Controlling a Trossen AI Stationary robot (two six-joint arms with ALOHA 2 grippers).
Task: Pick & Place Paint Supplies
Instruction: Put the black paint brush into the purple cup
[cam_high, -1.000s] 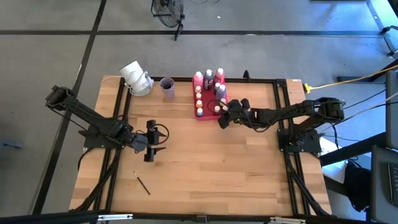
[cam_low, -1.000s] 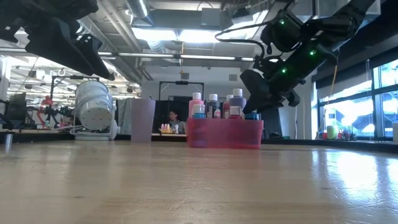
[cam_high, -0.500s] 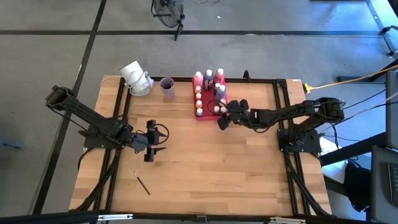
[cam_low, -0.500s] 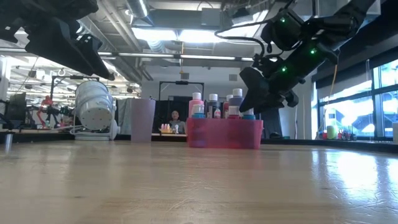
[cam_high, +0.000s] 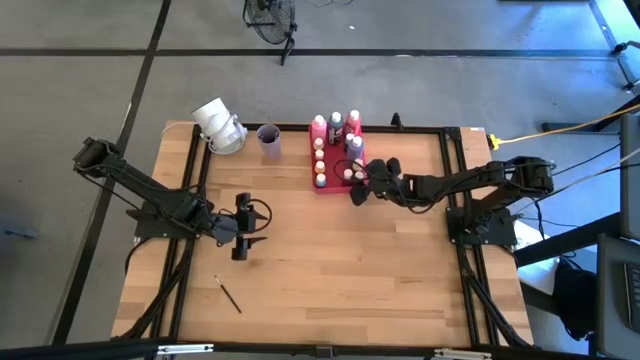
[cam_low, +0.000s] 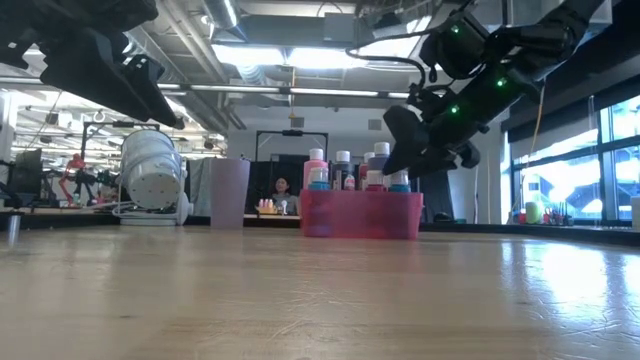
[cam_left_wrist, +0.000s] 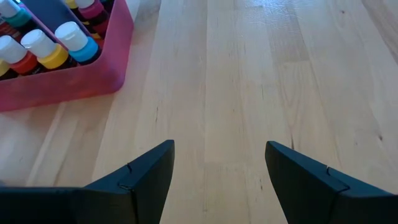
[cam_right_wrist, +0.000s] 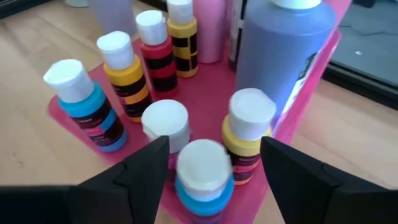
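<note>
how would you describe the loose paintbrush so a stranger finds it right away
On the wooden table, look at the near left part, far from the pink-red tray of bottles. The paintbrush lies flat and alone on bare wood, below the left gripper: a thin dark stick with a pale tip.

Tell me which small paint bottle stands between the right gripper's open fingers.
The blue bottle with the white cap, in the pink tray, nearest the right gripper. The other blue bottle stands farther off.

A wooden table is carrying a pink-red tray, a lilac cup, a white object lying tipped, and seemingly one paintbrush.
</note>
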